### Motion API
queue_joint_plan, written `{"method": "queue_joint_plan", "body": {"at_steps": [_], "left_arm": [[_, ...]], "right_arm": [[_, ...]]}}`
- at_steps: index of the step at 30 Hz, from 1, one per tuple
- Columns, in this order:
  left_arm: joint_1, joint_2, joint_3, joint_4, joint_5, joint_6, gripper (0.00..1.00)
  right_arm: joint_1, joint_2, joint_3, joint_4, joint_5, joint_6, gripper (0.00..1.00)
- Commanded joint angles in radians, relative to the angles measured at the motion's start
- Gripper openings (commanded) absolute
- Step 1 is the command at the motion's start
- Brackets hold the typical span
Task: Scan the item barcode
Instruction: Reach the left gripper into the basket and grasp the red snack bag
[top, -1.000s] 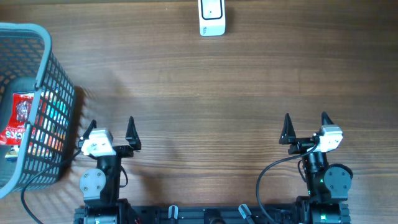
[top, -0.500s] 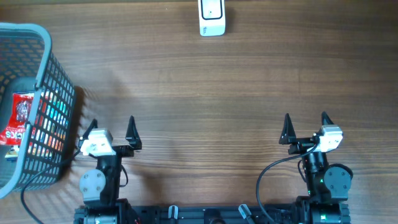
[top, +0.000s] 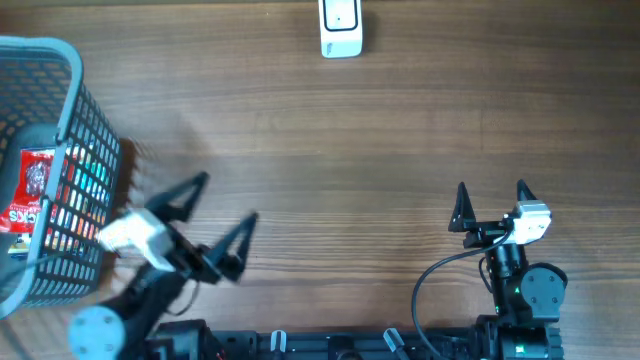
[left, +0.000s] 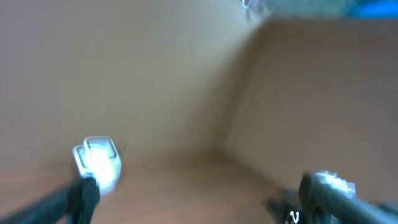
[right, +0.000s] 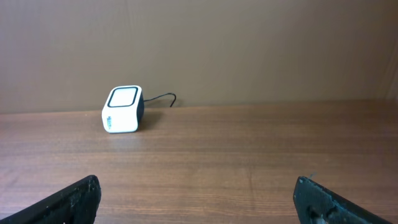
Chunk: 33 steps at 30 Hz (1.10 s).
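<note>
The left gripper (top: 222, 200) has its 2 black, tapered fingers spread wide with nothing between them. It hangs slanted over the near left part of the table, close beside the basket. The right gripper (top: 491, 195) is spread just as wide and is also empty. Its 2 pointed fingers aim straight at the far edge from the near right.

The table (top: 350, 130) is brown wood with a matte surface and long grain streaks running left to right.

The basket (top: 72, 80) sits at the left edge, partly cut off by the overhead view. It is grey-blue plastic with a thick rounded rim, and its sloping walls are a lattice of small rectangular openings. Green, orange and red patches show through the lattice, but what they belong to cannot be told.

The packet (top: 30, 188) lies flat inside the basket, well apart from both grippers. It is a red, glossy, oblong pouch with a dark printed figure and white lettering, too small to read.

The scanner (top: 340, 28) stands at the far edge near the middle. It is a small white box with rounded corners. From the right wrist it shows a pale square window in a dark frame, tilted slightly upward. The left wrist view is blurred, and there it is only a pale blob.

A thin black cable (right: 163, 98) curls out from behind it.
</note>
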Motion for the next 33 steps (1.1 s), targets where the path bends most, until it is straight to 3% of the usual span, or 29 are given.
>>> {"method": "queue_joint_plan", "body": {"at_steps": [1, 3, 7, 8, 9, 10, 13, 19, 21, 27, 33], "left_arm": [[0.000, 0.330, 0.452, -0.373, -0.383, 0.254, 1.00], [0.000, 0.532, 0.690, -0.533, -0.505, 0.342, 1.00], [0.047, 0.925, 1.234, -0.819, -0.874, 0.337, 1.00], [0.098, 1.012, 1.371, -0.893, -0.938, 0.313, 1.00], [0.239, 1.146, 1.564, -1.007, -0.974, 0.231, 1.00], [0.324, 1.199, 1.622, -1.063, -0.974, 0.166, 1.00], [0.507, 1.286, 1.633, -1.179, -0.962, 0.118, 1.00], [0.703, 1.422, 1.632, -1.347, -0.958, 0.117, 1.00], [0.725, 1.478, 1.630, -1.397, -0.933, 0.117, 1.00], [0.737, 1.695, 1.600, -1.423, -0.574, 0.117, 1.00], [0.738, 1.805, 1.571, -1.482, -0.586, 0.125, 1.00]], "right_arm": [[0.004, -0.005, -0.001, 0.002, 0.010, -0.002, 1.00], [0.004, -0.005, -0.001, 0.002, 0.010, -0.002, 1.00], [0.004, -0.005, -0.001, 0.002, 0.010, -0.002, 1.00], [0.004, -0.005, -0.001, 0.002, 0.010, -0.003, 1.00], [0.004, -0.005, -0.001, 0.002, 0.010, -0.003, 1.00], [0.004, -0.005, -0.001, 0.002, 0.010, -0.002, 1.00], [0.004, -0.005, -0.001, 0.002, 0.010, -0.003, 1.00], [0.004, -0.005, -0.001, 0.002, 0.010, -0.002, 1.00], [0.004, -0.005, -0.001, 0.002, 0.010, -0.003, 0.99], [0.004, -0.005, -0.001, 0.002, 0.010, -0.003, 1.00], [0.004, -0.005, -0.001, 0.002, 0.010, -0.002, 1.00]]}}
